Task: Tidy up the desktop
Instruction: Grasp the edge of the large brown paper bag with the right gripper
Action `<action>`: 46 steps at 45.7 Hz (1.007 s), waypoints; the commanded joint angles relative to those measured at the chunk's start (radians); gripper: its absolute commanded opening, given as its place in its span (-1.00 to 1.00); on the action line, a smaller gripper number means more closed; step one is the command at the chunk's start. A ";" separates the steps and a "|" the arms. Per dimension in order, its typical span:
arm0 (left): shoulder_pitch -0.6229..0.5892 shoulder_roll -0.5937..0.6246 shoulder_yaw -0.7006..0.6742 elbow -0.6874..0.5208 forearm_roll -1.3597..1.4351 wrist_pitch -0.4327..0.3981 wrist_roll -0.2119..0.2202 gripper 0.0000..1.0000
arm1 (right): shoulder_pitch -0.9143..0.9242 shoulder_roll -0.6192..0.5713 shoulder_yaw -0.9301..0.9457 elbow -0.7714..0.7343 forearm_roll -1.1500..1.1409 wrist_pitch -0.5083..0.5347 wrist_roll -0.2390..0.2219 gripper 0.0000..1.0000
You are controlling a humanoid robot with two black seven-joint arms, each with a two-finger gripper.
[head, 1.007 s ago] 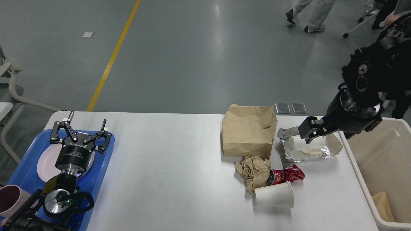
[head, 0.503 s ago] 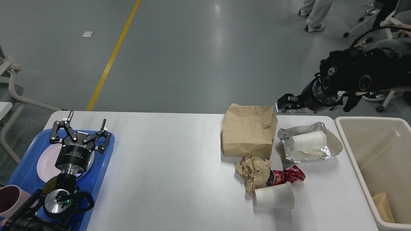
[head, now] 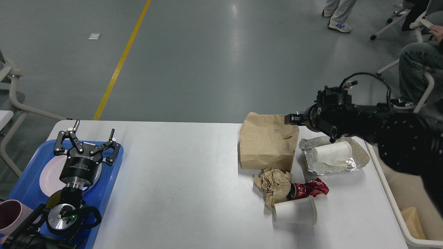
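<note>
Desktop [head: 180, 180] is filling lower frame. Brown paper bag [head: 267, 143] is standing at 1 o'clock from desktop centre. Left gripper [head: 92, 136] is hovering spread open over blue tray [head: 24, 186], at 9 o'clock. Right gripper [head: 289, 119] is touching bag's top corner; grip state I cannot tell.

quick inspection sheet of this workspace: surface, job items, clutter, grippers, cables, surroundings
Surface: white desktop, bare in the middle, litter at its right end.
Job's things: brown paper bag standing upright; crumpled brown paper; red wrapper; paper cup on its side; second paper cup lying on foil.
Clutter: blue tray at the left end with a pink plate and a pink mug; cream bin at the right edge.
Grippers: left gripper open, above the tray; right gripper by the bag's far right corner, grip state I cannot tell.
Cables: black cable looping on the right arm.
Surroundings: grey floor, yellow line, seated person, chairs.
</note>
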 commanded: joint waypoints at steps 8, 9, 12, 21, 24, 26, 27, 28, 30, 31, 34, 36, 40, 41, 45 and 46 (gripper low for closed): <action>-0.001 0.000 0.000 0.000 0.000 0.000 0.000 0.93 | -0.060 0.030 0.053 -0.047 0.002 -0.057 0.002 1.00; -0.001 0.000 0.000 0.000 0.000 0.000 0.001 0.93 | -0.060 0.033 0.056 -0.045 0.002 -0.057 0.002 1.00; 0.000 0.000 0.000 0.000 0.000 0.000 0.000 0.93 | -0.063 0.051 0.058 -0.044 0.000 -0.057 -0.001 1.00; 0.000 0.000 0.000 0.000 0.000 0.000 0.000 0.93 | -0.097 0.065 0.058 -0.042 -0.006 -0.059 -0.001 1.00; 0.000 0.000 -0.002 0.000 0.000 0.000 0.000 0.93 | -0.102 0.071 0.058 -0.042 -0.006 -0.062 -0.001 1.00; 0.000 0.000 -0.002 0.000 0.000 0.000 0.000 0.93 | -0.108 0.081 0.058 -0.042 -0.006 -0.073 -0.001 1.00; -0.001 0.000 0.000 0.000 0.000 0.000 0.000 0.93 | -0.109 0.085 0.058 -0.041 -0.008 -0.079 -0.001 1.00; -0.001 0.000 -0.002 0.000 0.000 0.000 0.000 0.93 | -0.111 0.087 0.058 -0.041 -0.008 -0.085 -0.001 1.00; 0.000 0.000 0.000 0.000 0.000 0.000 0.001 0.93 | -0.111 0.088 0.058 -0.037 -0.009 -0.093 -0.001 1.00; 0.000 0.000 0.000 0.000 0.000 0.000 0.000 0.93 | -0.111 0.090 0.058 -0.034 -0.009 -0.094 -0.001 1.00; 0.000 0.000 -0.002 0.000 0.000 0.000 0.001 0.93 | -0.112 0.091 0.059 -0.021 -0.011 -0.094 -0.001 0.93; -0.001 0.000 -0.002 0.000 0.000 0.000 0.000 0.93 | -0.117 0.094 0.059 -0.016 -0.011 -0.094 -0.001 0.91; -0.001 0.000 0.000 0.000 0.000 0.000 0.001 0.93 | -0.123 0.104 0.059 -0.014 -0.012 -0.096 -0.001 0.89; -0.001 0.000 0.000 0.000 0.000 0.000 0.000 0.93 | -0.125 0.104 0.059 -0.014 -0.012 -0.096 -0.001 0.88; 0.000 0.000 -0.002 0.000 0.000 0.000 0.000 0.93 | -0.125 0.107 0.059 -0.014 -0.012 -0.097 -0.003 0.79; -0.001 0.000 -0.002 0.000 0.000 0.000 0.000 0.93 | -0.125 0.105 0.059 -0.014 -0.012 -0.097 -0.004 0.78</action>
